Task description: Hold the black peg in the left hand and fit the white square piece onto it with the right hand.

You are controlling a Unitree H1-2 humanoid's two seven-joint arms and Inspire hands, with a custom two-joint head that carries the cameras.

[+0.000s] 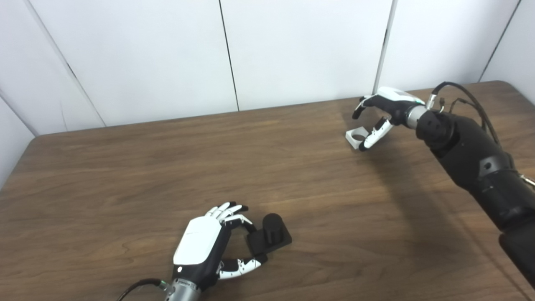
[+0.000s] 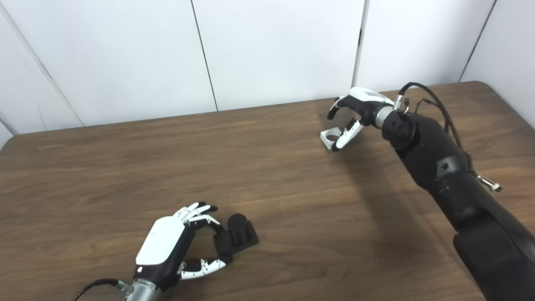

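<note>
**Both hands at their pieces, nothing lifted**

I'm looking down at the brown wooden table point(image 1: 167, 167) and I've got my two hands working opposite ends of it. At the near left, my left hand point(image 1: 209, 246) sits low over the tabletop with its fingers point(image 1: 234, 213) curled around the left edge of the black peg point(image 1: 269, 236). The peg is a short round post standing upright on a flat black square base, and the base lies on the wood. My thumb comes in beside the near edge of the base, and a fingertip comes down at the left edge. I can't tell from here whether the grip is firm or whether the fingers only bracket it.

Far right now: my right hand point(image 2: 355, 110) is stretched out near the far edge of the table, palm down and fingers spread and curved. The white square piece point(image 2: 330, 138) lies flat on the table just left of that hand, its round hole facing up. One white fingertip touches or overlaps its right side; the other fingers arch above it, apart from it. That hand has closed on nothing.

The two pieces lie well apart, the peg near and left, the white piece far and right. White wall panels point(image 1: 292, 50) stand behind the table.
</note>
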